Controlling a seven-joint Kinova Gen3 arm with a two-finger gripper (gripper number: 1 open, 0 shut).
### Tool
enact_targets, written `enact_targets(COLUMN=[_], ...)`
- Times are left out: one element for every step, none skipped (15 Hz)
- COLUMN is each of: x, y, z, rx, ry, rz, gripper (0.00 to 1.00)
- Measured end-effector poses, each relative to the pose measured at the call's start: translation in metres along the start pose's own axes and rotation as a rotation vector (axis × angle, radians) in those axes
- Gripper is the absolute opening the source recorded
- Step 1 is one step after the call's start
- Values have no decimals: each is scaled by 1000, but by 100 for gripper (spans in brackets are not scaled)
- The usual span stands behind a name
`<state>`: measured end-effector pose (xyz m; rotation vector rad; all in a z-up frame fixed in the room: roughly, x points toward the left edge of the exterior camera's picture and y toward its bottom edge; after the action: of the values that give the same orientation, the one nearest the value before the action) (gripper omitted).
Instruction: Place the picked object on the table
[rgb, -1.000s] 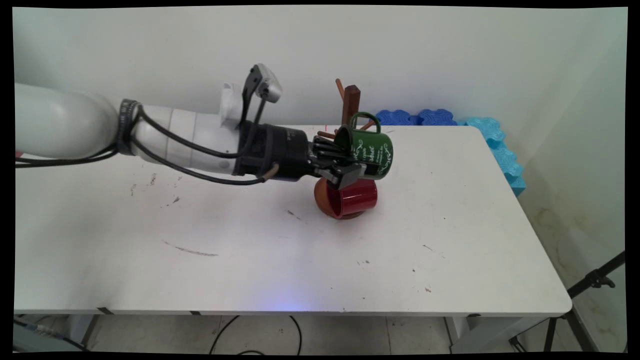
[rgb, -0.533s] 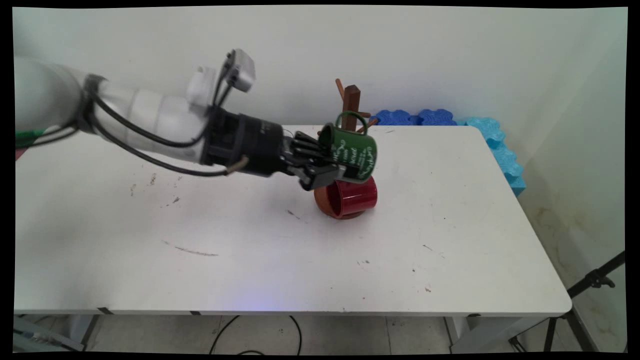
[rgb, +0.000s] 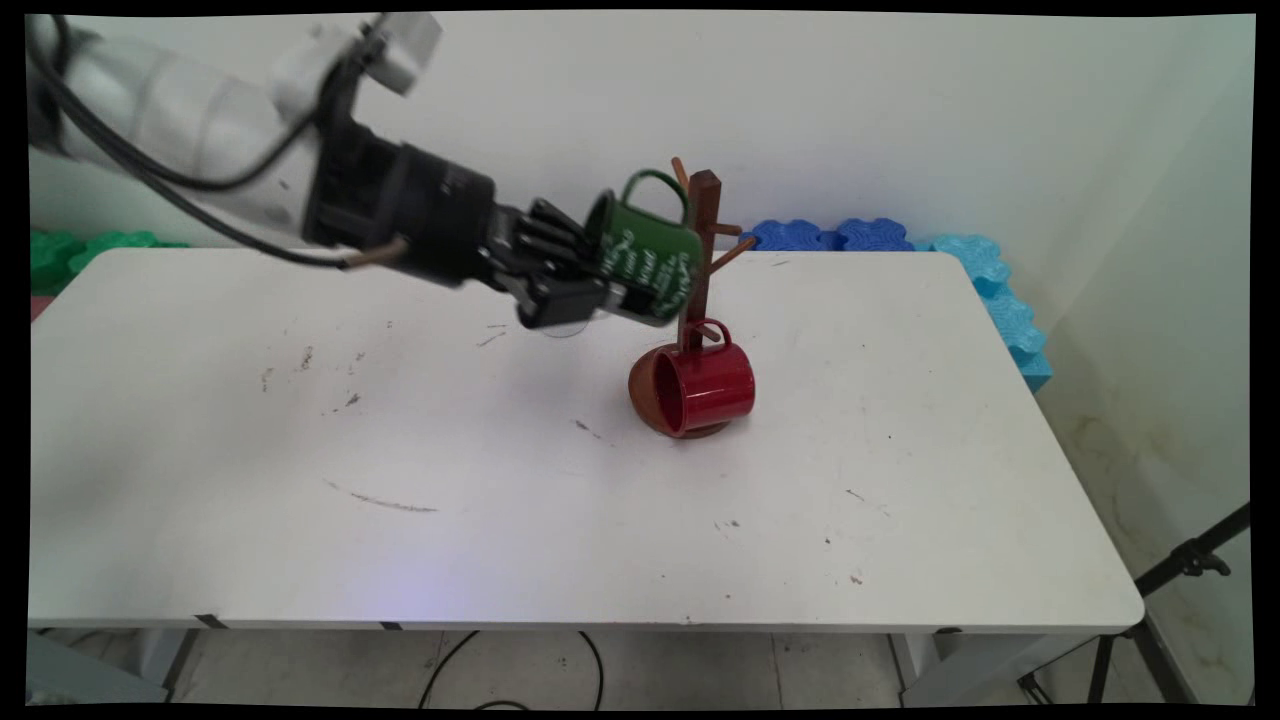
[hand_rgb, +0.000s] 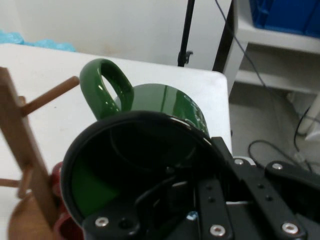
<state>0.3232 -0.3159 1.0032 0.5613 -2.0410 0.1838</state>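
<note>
My gripper (rgb: 590, 290) is shut on the rim of a green mug (rgb: 645, 262) with white lettering, held in the air on its side, handle up. It hangs just left of the brown wooden mug tree (rgb: 703, 220), level with its upper pegs. A red mug (rgb: 702, 385) hangs by its handle from a low peg, lying over the tree's round base. In the hand view the green mug (hand_rgb: 150, 145) fills the middle, its mouth toward the camera, one finger inside it. The mug tree (hand_rgb: 22, 145) stands at the left with a peg close to the handle.
Blue foam pieces (rgb: 960, 270) lie along the table's far right edge and green ones (rgb: 80, 255) at the far left. A black tripod (rgb: 1180, 570) stands by the table's (rgb: 500, 520) right front corner. Cables lie on the floor below.
The arm has lifted the green mug up and to the left, from just above the red mug to the height of the tree's upper pegs. The red mug has stayed put.
</note>
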Motion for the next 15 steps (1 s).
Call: enact_targets(x=[4, 7, 8, 8, 9, 9, 9, 10, 11, 10, 10, 8, 7, 6, 5], y=[-4, -10, -16, -21, -24, -29, -33, -37, -43, -44, -46, -48, -50, -51, -53], z=[-8, -18, -27, -34, -38, -43, -47, -52, -54, -57, -60, -64, -67, -70, -71], rx=[3, 19, 35, 45, 50, 55, 57, 60, 58, 59, 60, 62, 63, 66, 69], ry=[-16, -46, -76, -101, -117, -143, -173, -201, -226, -242, -267, -296, -326, -353, -372], rz=[18, 29, 33, 37, 39, 43, 50, 57, 66, 71, 78, 87, 96, 106, 113], gripper=[0, 0, 0, 0, 0, 0, 0, 0, 0, 0, 0, 0, 0, 0, 0])
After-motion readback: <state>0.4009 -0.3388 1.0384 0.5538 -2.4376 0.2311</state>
